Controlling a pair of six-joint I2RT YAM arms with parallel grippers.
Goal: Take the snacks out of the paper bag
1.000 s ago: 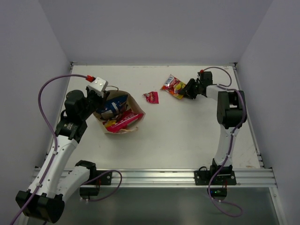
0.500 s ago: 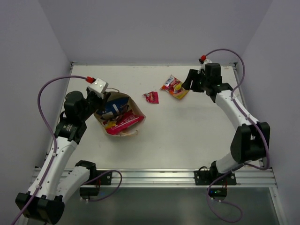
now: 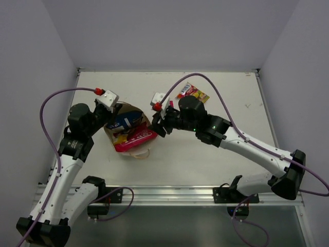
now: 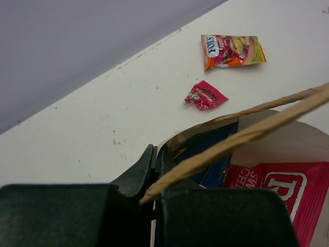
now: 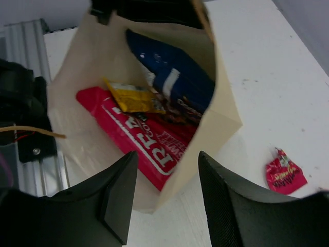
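Right gripper (image 5: 167, 157): fingers spread, nothing between them, poised over the open mouth of the paper bag (image 5: 72, 77).

Left gripper (image 4: 154, 157): fingers pressed together, pinching the bag's rim. A string handle (image 4: 241, 136) crosses just above them.

The bag sits on the table (image 3: 205, 159) in front of the left arm, tilted, its mouth facing the right arm.

Inside the bag: the pink bag (image 5: 149, 146) lies lowest, the yellow bar (image 5: 133, 98) rests on it, and the blue chip bag (image 5: 175, 77) leans against the wall beside them.

Outside the bag, on the table: the red wrapper (image 4: 205, 96) lies near the bag. The candy pouch (image 4: 232, 50) lies farther back, apart from the wrapper.
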